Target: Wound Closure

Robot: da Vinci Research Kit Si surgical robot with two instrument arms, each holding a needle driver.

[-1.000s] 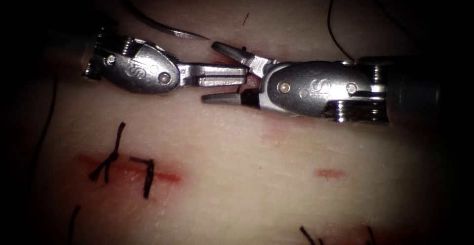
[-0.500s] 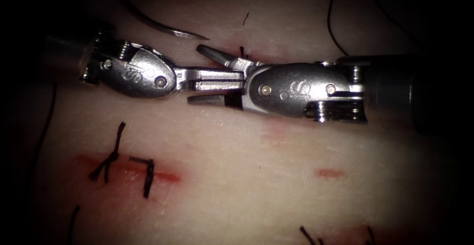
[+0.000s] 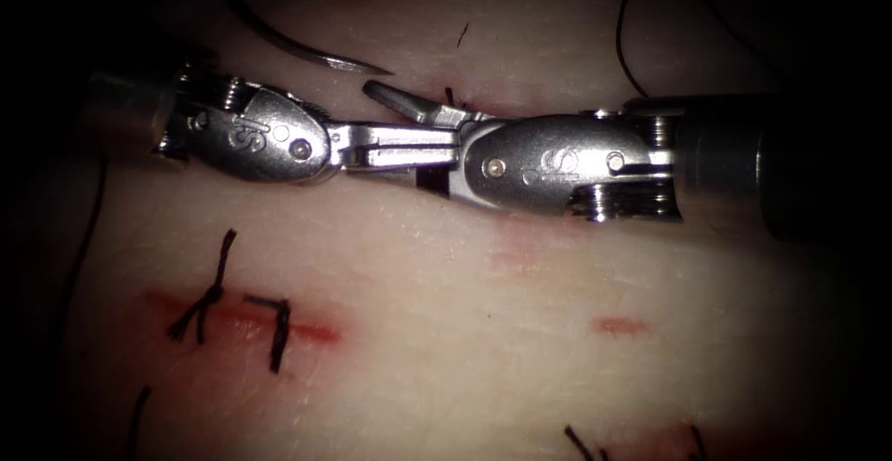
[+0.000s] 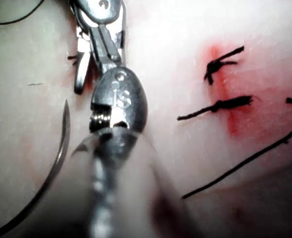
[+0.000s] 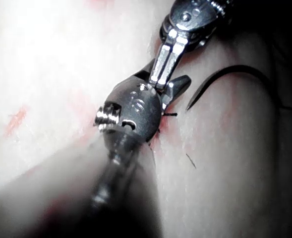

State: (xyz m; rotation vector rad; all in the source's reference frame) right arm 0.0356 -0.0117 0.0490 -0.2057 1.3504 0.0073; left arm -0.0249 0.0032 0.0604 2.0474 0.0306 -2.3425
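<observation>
The curved needle point(image 3: 307, 52) lies loose on the tissue point(image 3: 520, 368) above the left tool, held by neither tool and not in the tissue; it also appears in the wrist views as needle point(image 4: 61, 148) and needle point(image 5: 225, 74). My left tool point(image 3: 453, 145) points right with jaws shut, and I see nothing between them. My right tool point(image 3: 372, 132) comes from the right with jaws open, one above and one below the left tool's jaws, which the right wrist view confirms point(image 5: 163, 77). A short red cut point(image 3: 483, 106) lies just behind where they meet.
Black thread point(image 3: 627, 38) curls at the upper right. A stitched cut point(image 3: 307, 331) with knots and cut thread ends point(image 3: 218, 284) lies lower left. A small red mark point(image 3: 621, 326) sits lower right. More thread ends point(image 3: 581, 442) show at the bottom edge.
The right tool has slid left, its open jaws passing along both sides of the left tool's shut jaws. The left tool and the needle have barely moved.
</observation>
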